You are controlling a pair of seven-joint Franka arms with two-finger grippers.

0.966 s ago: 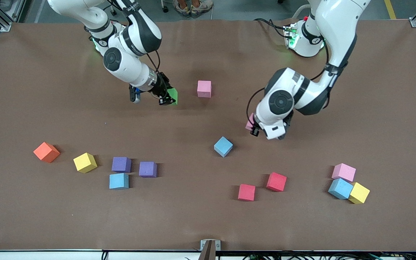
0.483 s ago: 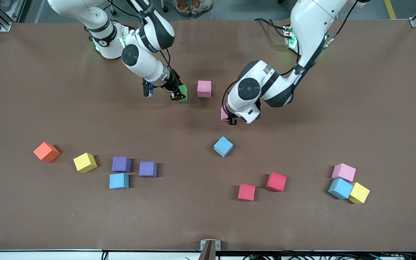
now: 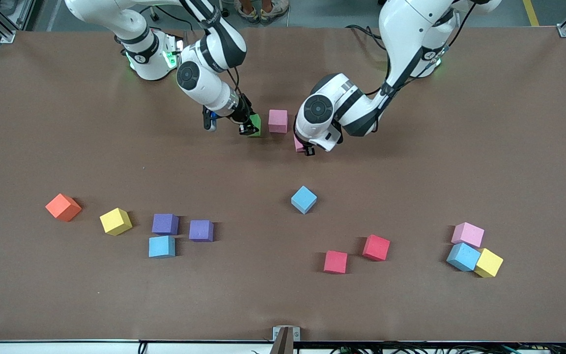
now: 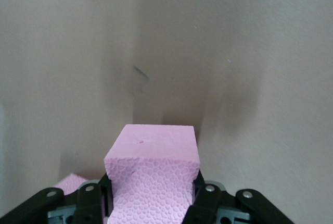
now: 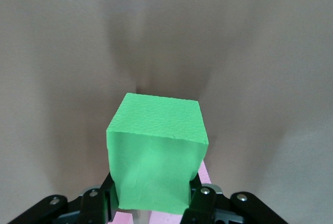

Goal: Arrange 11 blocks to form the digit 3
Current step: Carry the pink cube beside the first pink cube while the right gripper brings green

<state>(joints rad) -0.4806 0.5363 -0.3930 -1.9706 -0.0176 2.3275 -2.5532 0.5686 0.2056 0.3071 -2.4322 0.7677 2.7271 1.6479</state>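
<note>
My right gripper (image 3: 249, 129) is shut on the green block (image 3: 255, 125) and holds it low, close beside a pink block (image 3: 278, 121) that lies on the table. In the right wrist view the green block (image 5: 156, 151) fills the jaws of the right gripper (image 5: 153, 199), with pink (image 5: 204, 175) showing under it. My left gripper (image 3: 303, 149) is shut on a second pink block (image 3: 298, 143), over the table beside the lying pink block. In the left wrist view this held pink block (image 4: 153, 174) sits between the black fingers (image 4: 207, 200).
Loose blocks lie nearer the camera: a light blue one (image 3: 304, 199), two red (image 3: 335, 261) (image 3: 376, 247), a pink, light blue and yellow cluster (image 3: 467, 234), and a yellow (image 3: 115, 221), two purple (image 3: 165, 223) (image 3: 201, 230) and a light blue one (image 3: 161, 246). An orange cube (image 3: 63, 207) lies apart.
Both arms have carried their blocks toward the lying pink block: the right gripper with the green block from the right arm's end, the left gripper with its pink block from the left arm's end.
</note>
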